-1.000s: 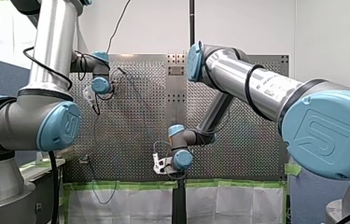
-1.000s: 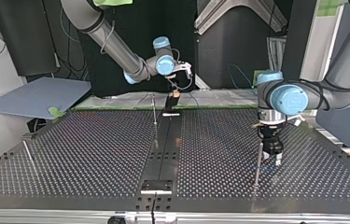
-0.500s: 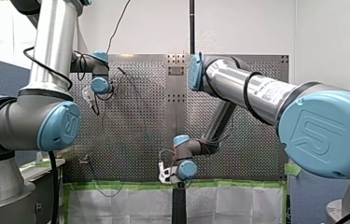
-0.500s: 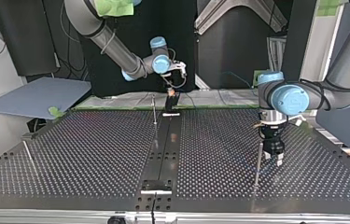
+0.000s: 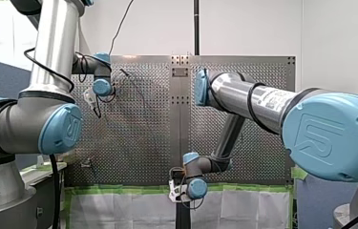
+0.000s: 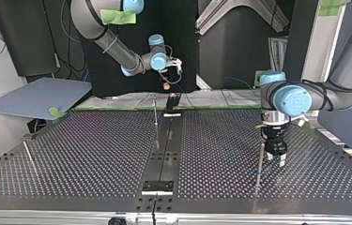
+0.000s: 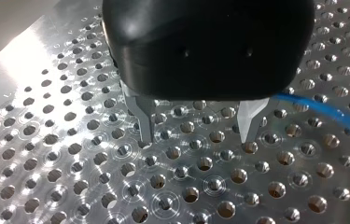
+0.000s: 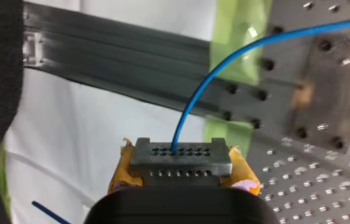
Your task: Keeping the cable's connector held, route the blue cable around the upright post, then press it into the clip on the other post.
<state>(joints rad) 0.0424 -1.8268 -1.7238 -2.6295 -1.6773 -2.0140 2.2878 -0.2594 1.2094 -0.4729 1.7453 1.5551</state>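
A: Okay, risks, quick. Biggest first?
B: My left gripper, metal fingers spread with nothing between them, hangs low over the perforated table, just beside a thin upright post. A careless sweep could knock it. My right gripper is clamped on the connector, lowered past the table's far edge as the top view sees it. Pull too hard and the connector may slip from the yellow pads, or the blue cable goes taut and skips the post.
A: Which post has the clip?
B: Can't make it out.
A: Materials?
B: Table: shiny hard metal, grid of round holes. Post: slim bare rod, probably slick. Connector: small grey block, two rows of pinholes. Cable: thin, smooth, bendy. It arcs from the connector toward the table and passes beside a left gripper finger.
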